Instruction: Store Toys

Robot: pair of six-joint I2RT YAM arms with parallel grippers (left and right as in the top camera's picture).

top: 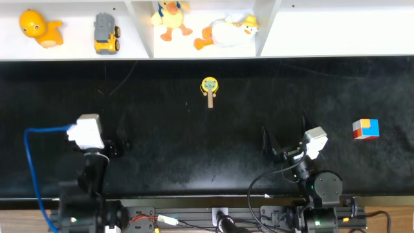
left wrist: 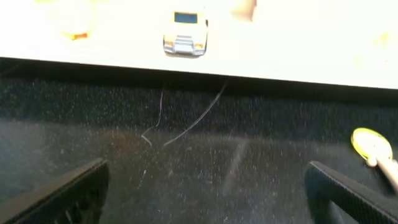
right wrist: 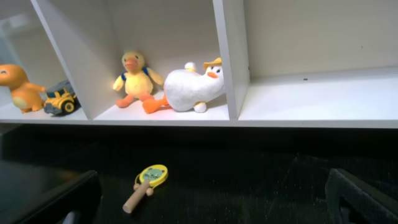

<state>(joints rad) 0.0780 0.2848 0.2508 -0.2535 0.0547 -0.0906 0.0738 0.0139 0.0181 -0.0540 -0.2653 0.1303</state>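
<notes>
Yellow paddle toy (top: 209,90) lies on the black mat (top: 162,129) near the shelf (top: 323,32); a colored cube (top: 365,129) sits far right. Left gripper (left wrist: 205,196) and right gripper (right wrist: 208,202) both spread wide, empty.
</notes>
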